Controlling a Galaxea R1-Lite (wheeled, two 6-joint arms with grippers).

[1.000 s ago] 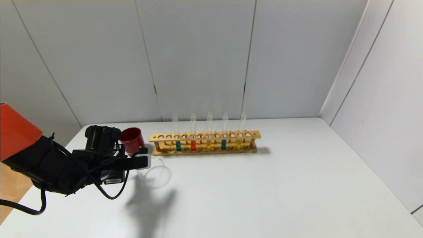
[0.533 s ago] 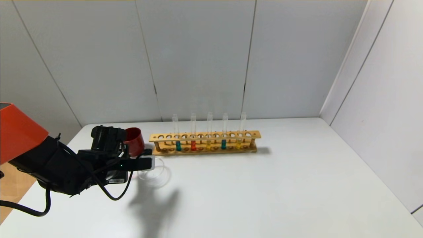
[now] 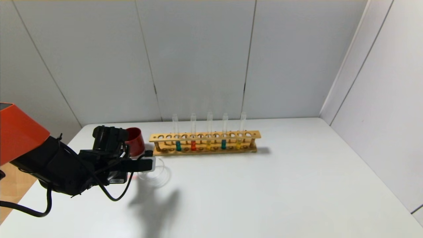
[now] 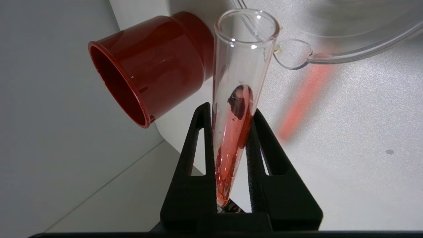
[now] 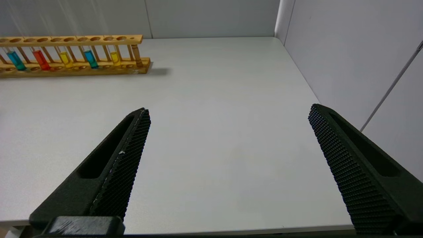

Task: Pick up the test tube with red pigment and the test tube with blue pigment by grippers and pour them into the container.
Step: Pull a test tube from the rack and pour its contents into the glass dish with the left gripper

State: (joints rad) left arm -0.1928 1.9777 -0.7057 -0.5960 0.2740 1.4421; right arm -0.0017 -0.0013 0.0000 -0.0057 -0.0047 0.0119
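Here the test tube with red pigment (image 4: 238, 109) lies tipped nearly level, mouth at the lip of the container (image 4: 363, 49) the liquid still toward the closed end. The left gripper (image 4: 231, 119) clamps it low, beside the red cup (image 4: 155, 66). The right gripper (image 5: 228, 138) hangs apart, idle, well clear of the rack (image 5: 72, 53).

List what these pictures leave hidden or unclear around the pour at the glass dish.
- Head view: the left claw and its tube are a blur over the glass dish; the tube cannot be made out.
- Left wrist view: the dish is cut off by the frame edge, so any liquid inside is unseen.
- Left wrist view: the red tube has its base buried between the claw's fingers.
- Head view: the right claw is out of frame.
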